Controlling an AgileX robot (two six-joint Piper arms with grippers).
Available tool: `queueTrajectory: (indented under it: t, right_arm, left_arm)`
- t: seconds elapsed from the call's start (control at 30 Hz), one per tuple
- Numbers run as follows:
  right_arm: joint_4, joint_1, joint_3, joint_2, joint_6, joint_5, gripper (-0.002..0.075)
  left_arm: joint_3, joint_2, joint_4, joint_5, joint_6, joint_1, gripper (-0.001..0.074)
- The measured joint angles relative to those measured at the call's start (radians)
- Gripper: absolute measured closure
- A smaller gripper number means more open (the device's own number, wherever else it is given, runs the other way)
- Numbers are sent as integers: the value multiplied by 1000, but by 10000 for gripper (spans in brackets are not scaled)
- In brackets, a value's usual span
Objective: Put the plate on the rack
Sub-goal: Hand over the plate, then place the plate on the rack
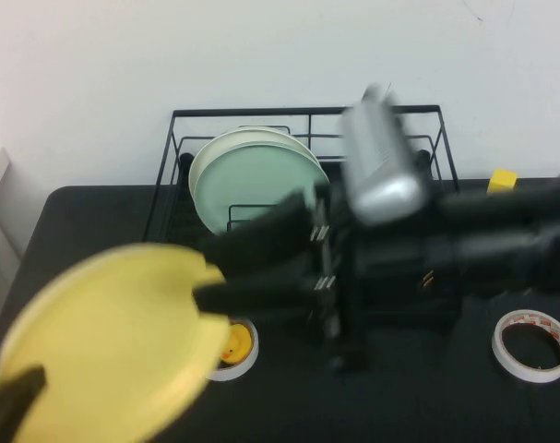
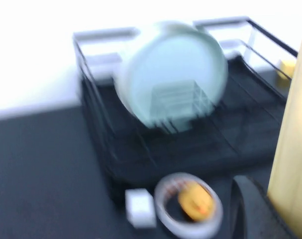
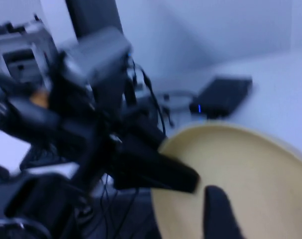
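Observation:
The yellow plate (image 1: 104, 351) hangs tilted in the air at the front left, in front of the black wire rack (image 1: 173, 148). My left gripper (image 1: 14, 395) is shut on the plate's near-left rim. In the left wrist view the plate (image 2: 292, 149) stands on edge beside one of that gripper's fingers (image 2: 245, 209). My right gripper (image 1: 210, 272) reaches in from the right and is open. Its lower finger overlaps the plate's right rim. In the right wrist view the plate (image 3: 260, 169) fills the lower right behind one of that gripper's fingers (image 3: 218, 214).
A mint-green plate (image 1: 261, 185) and a cream-white plate behind it stand in the rack. A tape roll with a yellow object inside (image 1: 235, 349) lies before the rack, and another tape roll (image 1: 532, 343) lies at the right. A yellow block (image 1: 502, 180) sits at the back right.

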Motion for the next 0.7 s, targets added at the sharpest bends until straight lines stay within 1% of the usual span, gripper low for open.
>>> queueTrajectory:
  t: [0.07, 0.17, 0.2, 0.23, 0.3, 0.37, 0.47, 0.57, 0.7]
  right_arm:
    - [-3, -15, -20, -43, 0, 22, 431]
    - [-19, -44, -29, -115, 0, 40, 599]
    - [-31, -55, -29, -141, 0, 44, 643]
    - [-51, -66, -29, -167, 0, 46, 672]
    - [-112, -82, -31, -215, 0, 41, 700]
    - [-212, -86, -31, -269, 0, 14, 714]
    - [-451, -86, -31, -336, 62, -26, 720]
    - [-742, -86, -31, -386, 230, -32, 722]
    - [-1155, -86, -31, -422, 563, 72, 724]
  left_arm:
    - [0, 0, -4, -79, 54, 0, 652]
    - [-2, 1, -8, -173, 104, 0, 652]
    - [-7, 2, -8, -188, 118, 0, 652]
    - [-15, 8, -8, -199, 134, 0, 652]
    - [-45, 27, -10, -208, 162, 0, 652]
    - [-83, 56, -11, -208, 187, 0, 652]
    - [-151, 118, -11, -181, 202, 0, 652]
    - [-233, 201, -11, -95, 202, 0, 652]
    - [-342, 336, -10, -3, 222, 0, 652]
